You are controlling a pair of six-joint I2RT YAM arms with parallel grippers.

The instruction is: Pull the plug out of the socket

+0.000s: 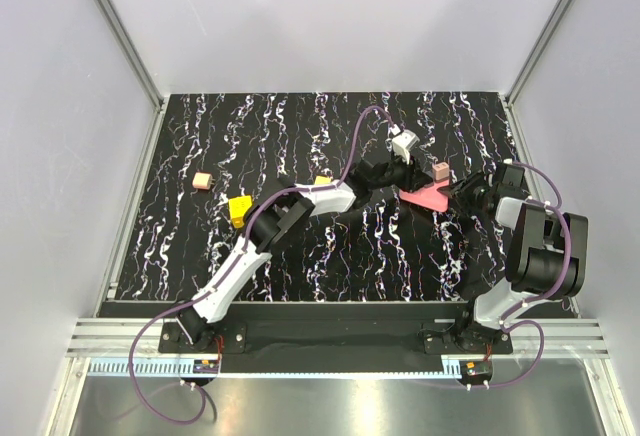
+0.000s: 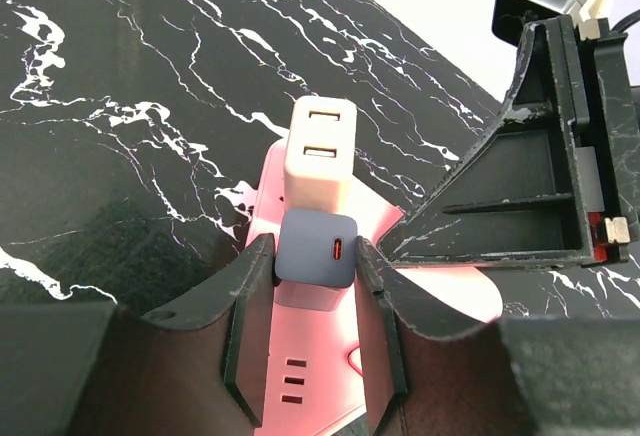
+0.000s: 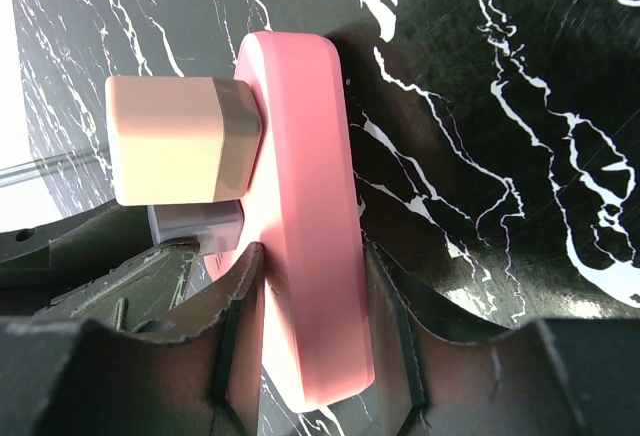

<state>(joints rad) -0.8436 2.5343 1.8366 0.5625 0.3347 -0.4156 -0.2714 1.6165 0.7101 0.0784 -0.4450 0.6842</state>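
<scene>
Black marbled table (image 1: 300, 256) lies under the pink socket strip (image 1: 425, 197), centre-right overhead, where the grey plug (image 2: 316, 241) is hidden. Left wrist view shows the left hand (image 2: 315, 253) clenched on it; right wrist view, the right hand (image 3: 313, 256) grasping the strip.

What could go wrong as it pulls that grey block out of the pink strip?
The left pincer holds the grey plug only near its fingertips, so it might slip off.
The cream plug sits right beside it and could get knocked.
The pink strip may twist in the right pincer.
</scene>
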